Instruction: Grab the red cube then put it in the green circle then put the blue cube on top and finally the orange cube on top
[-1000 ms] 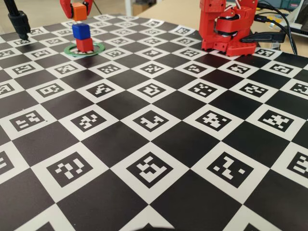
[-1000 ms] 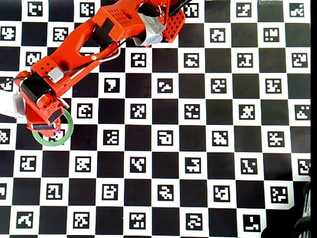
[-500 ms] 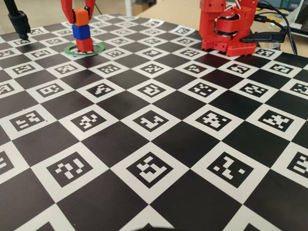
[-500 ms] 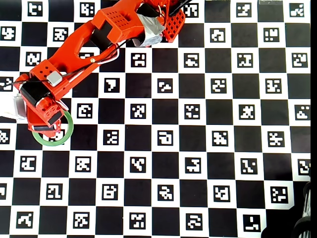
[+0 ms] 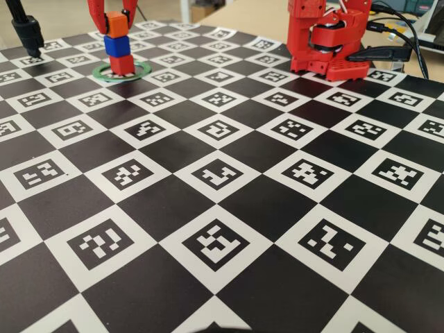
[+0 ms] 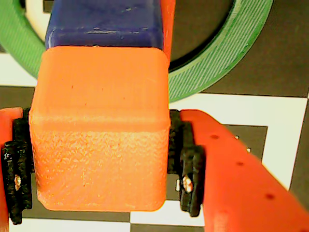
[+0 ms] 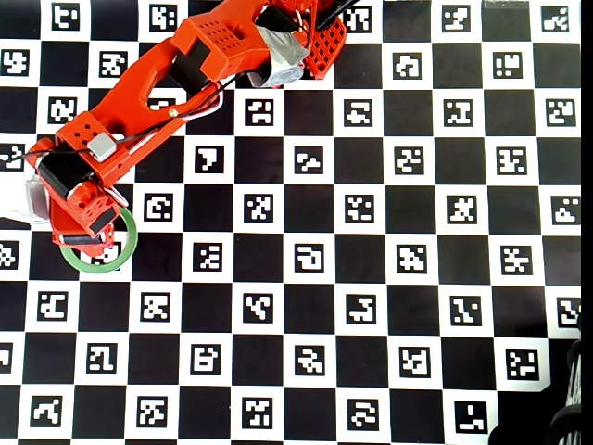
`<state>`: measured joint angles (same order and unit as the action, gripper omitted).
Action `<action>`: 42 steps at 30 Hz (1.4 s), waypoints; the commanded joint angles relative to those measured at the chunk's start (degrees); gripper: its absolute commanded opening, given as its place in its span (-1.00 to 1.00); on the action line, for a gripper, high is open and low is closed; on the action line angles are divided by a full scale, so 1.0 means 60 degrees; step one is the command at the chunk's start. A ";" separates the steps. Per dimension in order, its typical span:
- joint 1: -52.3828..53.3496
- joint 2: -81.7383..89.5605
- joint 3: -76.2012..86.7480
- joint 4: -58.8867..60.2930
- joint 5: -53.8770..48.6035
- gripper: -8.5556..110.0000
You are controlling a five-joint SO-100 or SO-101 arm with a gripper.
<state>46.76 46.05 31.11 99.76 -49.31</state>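
In the fixed view the red cube (image 5: 123, 64) sits inside the green circle (image 5: 142, 71) at the far left of the board. The blue cube (image 5: 116, 46) stands on it and the orange cube (image 5: 116, 24) rests on the blue one, a little askew. My gripper (image 5: 116, 21) is shut on the orange cube, one finger on each side. In the wrist view the orange cube (image 6: 99, 121) fills the space between the black pads (image 6: 186, 164), with the blue cube (image 6: 104, 21) and the green circle (image 6: 227, 53) below. In the overhead view my gripper (image 7: 88, 227) hides the cubes; part of the green circle (image 7: 127, 243) shows.
The red arm base (image 5: 326, 41) stands at the back right of the checkered marker board (image 5: 222, 208), with cables behind it. A black post (image 5: 28, 31) stands at the back left. In the overhead view the arm (image 7: 185, 74) stretches from the top middle to the left edge.
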 commanded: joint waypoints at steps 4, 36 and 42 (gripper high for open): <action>0.0146 0.0483 -0.0264 0.0659 0.0146 -0.77; 0.0205 0.1904 -0.0132 0.0820 0.0879 -0.12; 0.0088 0.3062 0.0410 0.0937 0.0747 -0.12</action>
<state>48.08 52.47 33.22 99.76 -44.38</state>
